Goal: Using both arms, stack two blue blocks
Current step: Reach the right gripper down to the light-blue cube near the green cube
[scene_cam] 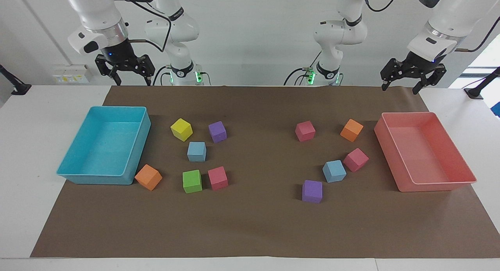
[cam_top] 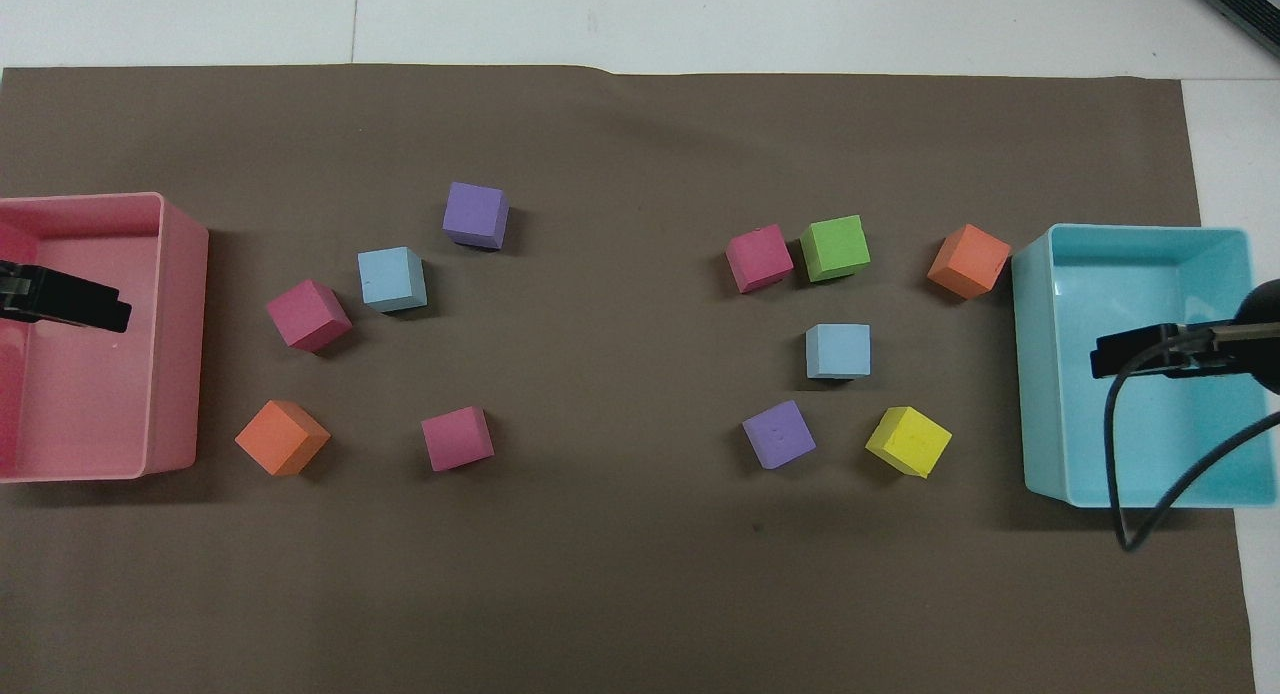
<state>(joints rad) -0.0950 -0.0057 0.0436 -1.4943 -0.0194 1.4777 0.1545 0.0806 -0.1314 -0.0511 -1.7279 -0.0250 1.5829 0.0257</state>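
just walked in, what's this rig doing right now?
Nothing is held yet. The two blue blocks sit apart on the brown mat: one among the cubes beside the turquoise tray, the other toward the pink tray, near a pink cube. Both grippers are open and up in the air: the right gripper over the turquoise tray, the left gripper waiting over the pink tray. No stack exists.

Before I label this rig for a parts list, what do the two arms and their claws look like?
Both arms are white, built of rounded jointed segments with silver-grey wrist rings and black cables looping along them. Green lights glow at the bases. Each ends in a black two-finger claw of linked bars: the left claw and the right claw, with a small blue light above each.
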